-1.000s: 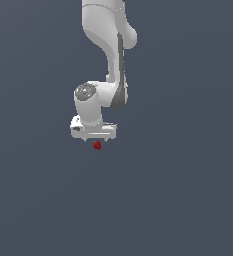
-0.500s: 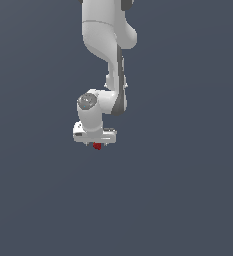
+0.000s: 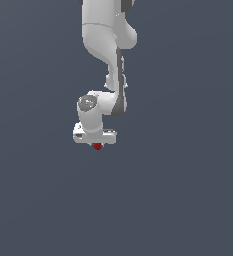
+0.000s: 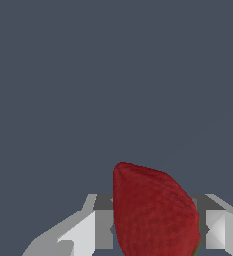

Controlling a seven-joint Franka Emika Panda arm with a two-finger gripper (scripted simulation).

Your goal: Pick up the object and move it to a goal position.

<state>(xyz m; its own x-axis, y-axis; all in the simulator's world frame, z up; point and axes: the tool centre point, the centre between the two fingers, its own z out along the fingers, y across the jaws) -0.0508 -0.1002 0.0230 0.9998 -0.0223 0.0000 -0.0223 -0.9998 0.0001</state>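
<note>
white arm hangs down from top of exterior view, end effector (image 3: 97,144) clamped on dark red strawberry-ish object (image 3: 97,146). object peeks out just under it, wedged between fingers (image 4: 88,231), plain grey all round.

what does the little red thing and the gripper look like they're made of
The red object: seemingly soft fruit flesh like a strawberry, matte, with a faintly ridged dark red skin. The gripper: looks like hard white plastic or painted metal, smooth with flat faceted faces. Both are renders, so this is uncertain.
</note>
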